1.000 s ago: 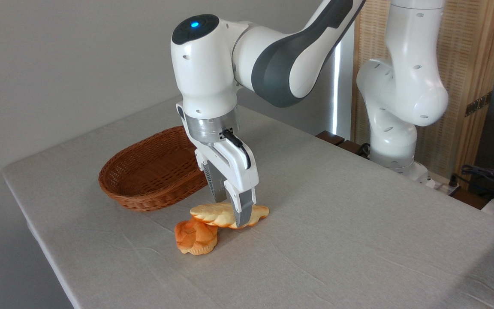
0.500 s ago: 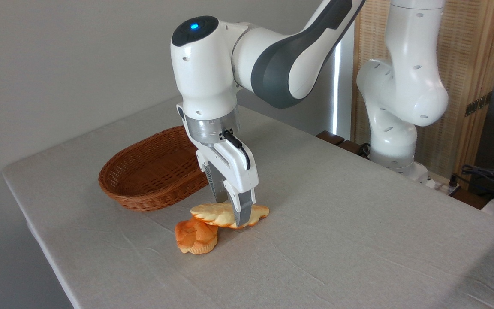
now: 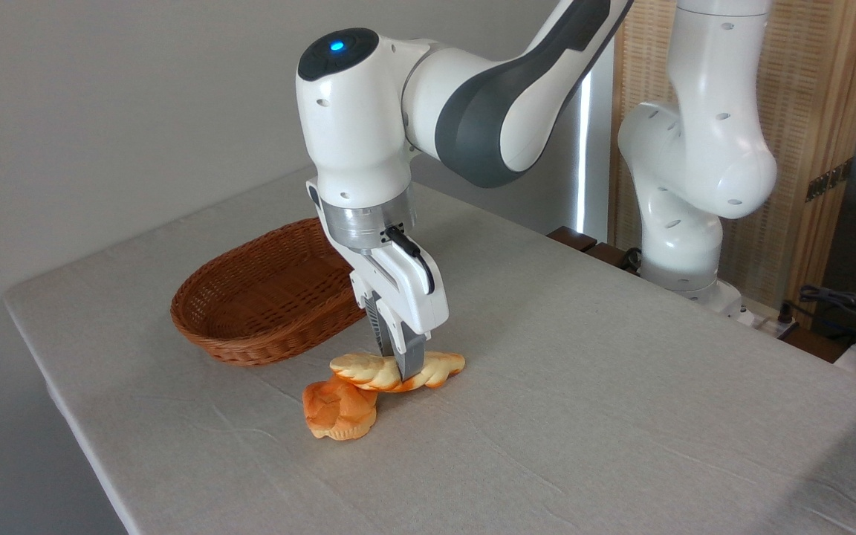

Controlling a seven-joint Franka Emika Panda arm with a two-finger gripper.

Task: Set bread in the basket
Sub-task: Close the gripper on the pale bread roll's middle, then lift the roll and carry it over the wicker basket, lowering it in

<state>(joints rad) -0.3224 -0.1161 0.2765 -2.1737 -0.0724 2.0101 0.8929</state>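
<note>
The bread (image 3: 365, 371), a long pale-yellow braided loaf, lies on the table just in front of the basket (image 3: 268, 301), an oval reddish-brown wicker one with nothing in it. My gripper (image 3: 400, 365) points straight down over the loaf's middle, its fingers closed in on the loaf's two long sides. The loaf's left end rests on a small orange knotted bun (image 3: 339, 411). The loaf still touches the table or the bun; the basket is up and to the left of the gripper.
The table (image 3: 584, 386) is covered in a pale grey cloth, its left edge near the basket. The arm's white base (image 3: 684, 223) stands at the back right. Cables (image 3: 844, 305) lie off the table's far right corner.
The gripper's fingers have drawn together onto the loaf, which now looks pinched narrower at its middle. The hand has not otherwise moved.
</note>
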